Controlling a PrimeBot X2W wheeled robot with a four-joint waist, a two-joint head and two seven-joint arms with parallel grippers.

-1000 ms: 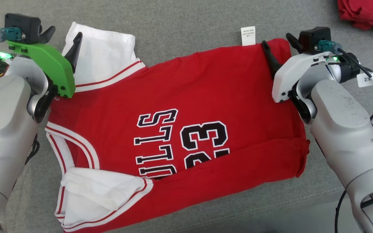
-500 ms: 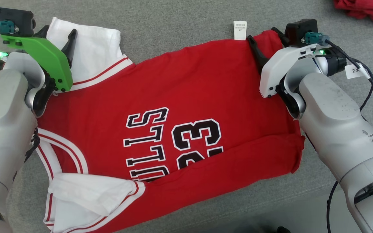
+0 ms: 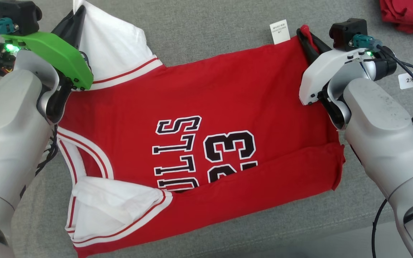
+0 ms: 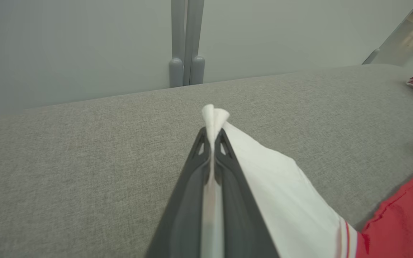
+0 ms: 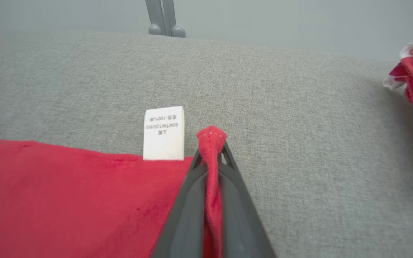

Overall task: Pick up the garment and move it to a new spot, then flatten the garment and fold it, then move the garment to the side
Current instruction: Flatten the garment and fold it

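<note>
My left claw point(image 4: 213, 138) and right claw point(image 5: 210, 154) both clench far corners of the shirt point(image 3: 210, 89), so I judge the folding is only beginning and the move aside is left.

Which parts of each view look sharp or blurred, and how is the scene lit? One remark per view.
Head view: even, soft light, no glare; the jersey lettering is crisp. Left wrist view: the left claw blurs toward the bottom edge. Right wrist view: the label print is sharp, the right claw base soft.
</note>
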